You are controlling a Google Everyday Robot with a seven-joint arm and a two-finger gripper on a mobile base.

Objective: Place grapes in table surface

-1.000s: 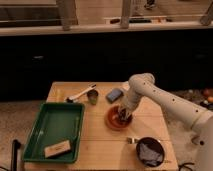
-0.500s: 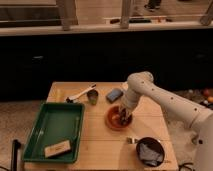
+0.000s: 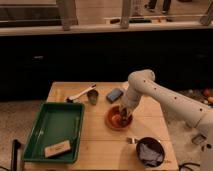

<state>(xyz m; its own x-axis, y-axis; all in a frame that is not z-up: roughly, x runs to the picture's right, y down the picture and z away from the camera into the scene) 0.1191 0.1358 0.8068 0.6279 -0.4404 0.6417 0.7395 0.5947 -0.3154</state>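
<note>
My gripper [image 3: 123,113] reaches down from the white arm into the orange bowl [image 3: 119,119] near the middle of the light tan wooden table surface [image 3: 97,145]. A small dark shape at the gripper's tip inside the bowl may be the grapes [image 3: 122,116], beside the bowl's bare orange bottom [image 3: 116,119]. I cannot tell whether the grapes are held.
A green tray [image 3: 52,130] holding a tan block [image 3: 57,148] lies at the left front. A white-handled utensil [image 3: 80,95], a small dark cup [image 3: 93,96] and a blue-grey object [image 3: 114,95] sit at the back. A dark bowl [image 3: 149,151] with cloth stands front right.
The arm has stayed over the orange bowl with the gripper low inside it; only a slight shift of the wrist shows.
</note>
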